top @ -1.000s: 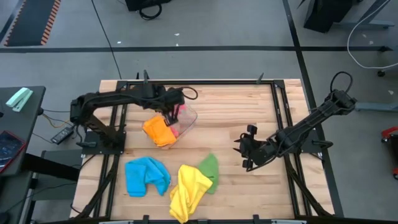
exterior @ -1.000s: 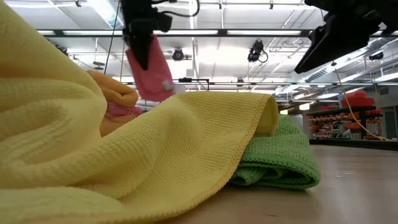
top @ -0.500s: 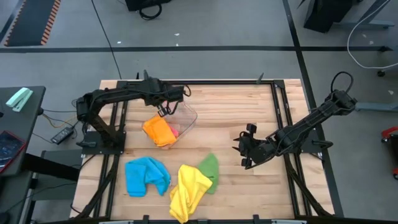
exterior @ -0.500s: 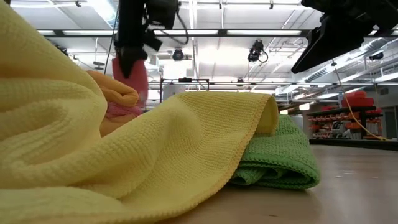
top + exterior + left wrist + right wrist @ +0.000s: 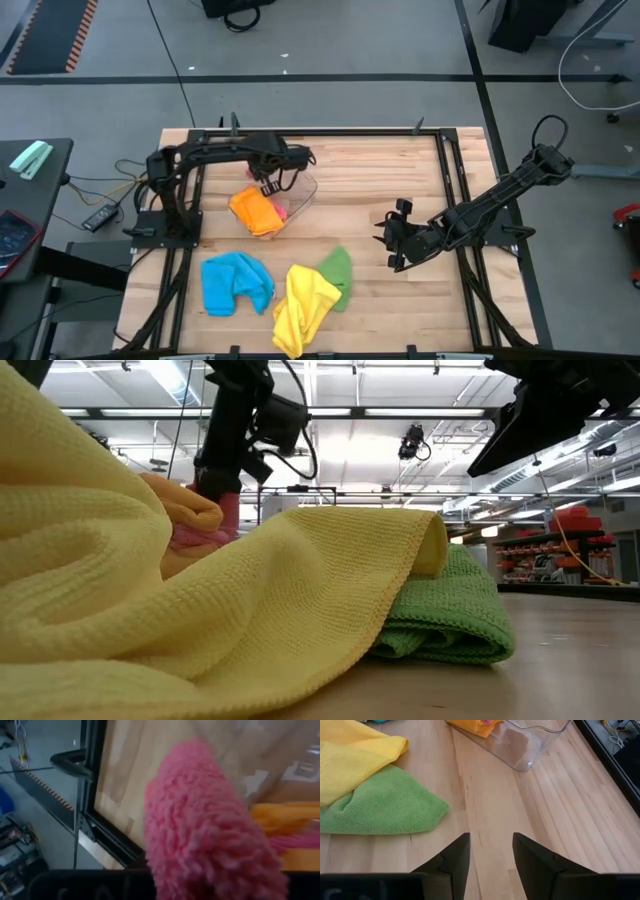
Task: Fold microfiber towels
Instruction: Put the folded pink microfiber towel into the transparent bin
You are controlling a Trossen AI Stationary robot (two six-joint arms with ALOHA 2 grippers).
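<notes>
Six towels show on or above the wooden tabletop in the high view. A pink towel (image 5: pixel 210 830) fills the centre of the left wrist view, right up against that camera, and the left hand (image 5: pixel 268 186) sits over the clear tub (image 5: pixel 296 194) in the upper middle of the high view; its fingers are closed on the pink cloth. In the low view this pink cloth (image 5: pixel 222 510) hangs under the left arm at upper left of the frame, just behind the orange one. The orange towel (image 5: pixel 254 211) lies bunched at the tub's mouth, with a bit of pink at its right edge. Lower in the frame, the blue towel (image 5: pixel 235 283) lies crumpled at lower left of the tabletop (image 5: pixel 380 170), the yellow towel (image 5: pixel 303 306) is heaped at lower centre, and the green towel (image 5: pixel 337 277) lies partly under the yellow one's upper right side, touching it. In the low view the yellow heap (image 5: pixel 150 610) fills the left of the frame and overlaps the green cloth (image 5: pixel 450 615).

The right hand (image 5: pixel 390 240) hovers right of centre, well apart from the towels, its fingers (image 5: pixel 452 857) spread with bare wood between them and nothing held.
</notes>
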